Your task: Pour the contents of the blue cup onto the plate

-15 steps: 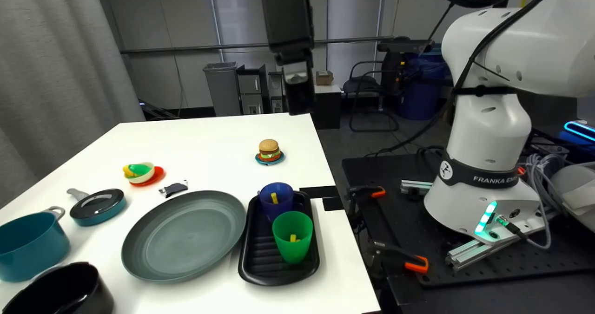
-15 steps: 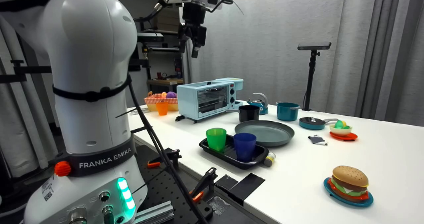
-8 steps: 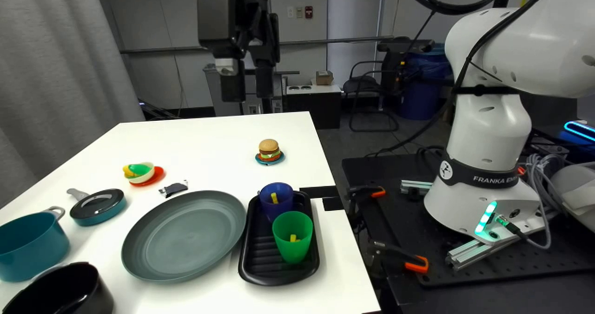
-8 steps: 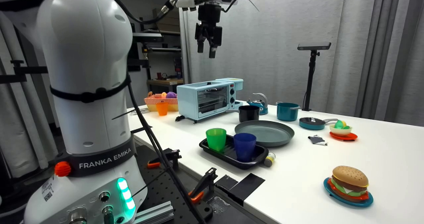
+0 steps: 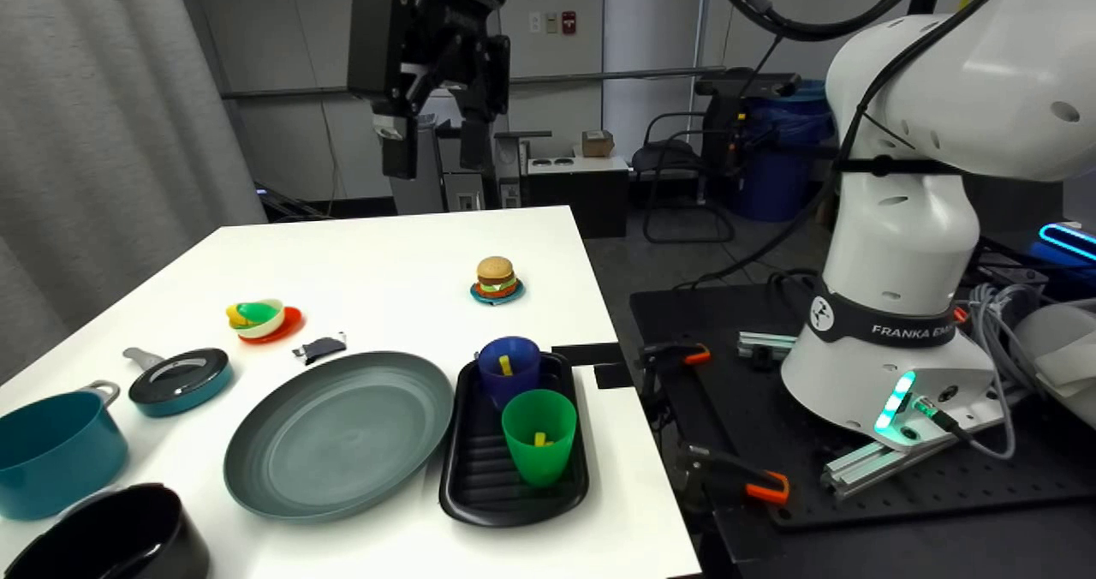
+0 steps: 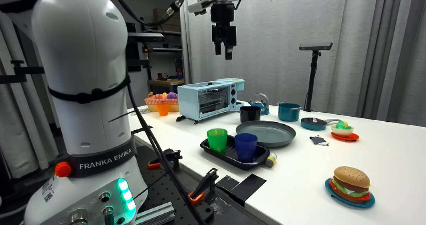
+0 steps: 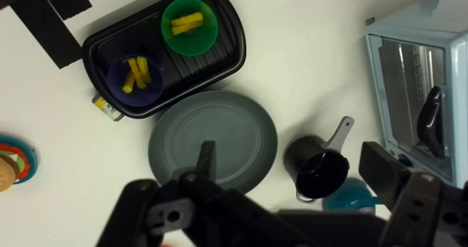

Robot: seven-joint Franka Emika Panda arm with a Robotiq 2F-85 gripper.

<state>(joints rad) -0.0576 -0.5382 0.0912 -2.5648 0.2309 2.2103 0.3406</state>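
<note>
Standing well below the gripper [image 5: 437,154] and off to one side: blue cup [image 6: 246,149], in the black tray [image 5: 492,495], beside the green cup [image 6: 217,140] and near the plate [image 5: 342,442]. Gripper high, jaws wide apart. White worktop [image 5: 377,249]; grey curtain [image 6: 273,35] beyond. Cup upright, mouth up, long axis vertical; inside, three yellow pieces [image 7: 136,73], two near parallel, third aslant.

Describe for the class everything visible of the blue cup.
The blue cup is dark, round and handleless, tapering downward, apparently plastic, its mouth open. It stands upright in the black tray, apart from the green cup. At least three yellow sticks are inside; only they and the tray visibly touch it.
</note>
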